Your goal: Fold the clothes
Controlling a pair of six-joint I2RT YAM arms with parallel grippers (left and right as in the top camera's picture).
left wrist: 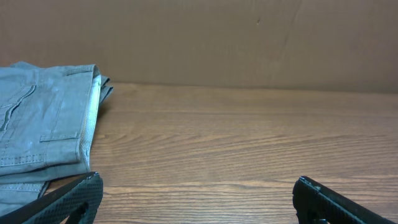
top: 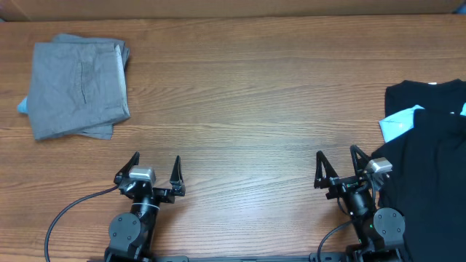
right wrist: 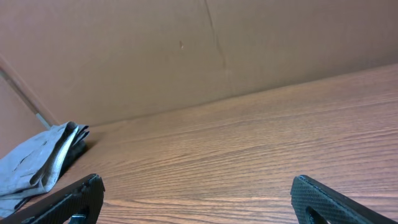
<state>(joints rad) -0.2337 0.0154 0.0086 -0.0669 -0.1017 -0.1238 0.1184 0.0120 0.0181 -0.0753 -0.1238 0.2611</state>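
Left claw (top: 156, 157) and right claw (top: 336, 152) gape; grey clothes (top: 79, 87) folded, black shirts (top: 429, 160) heaped

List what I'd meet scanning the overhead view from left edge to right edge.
folded grey garment → left gripper, open on the bare wood → right gripper, also open → pile of black clothes at the right edge, with a light blue piece tucked in it.
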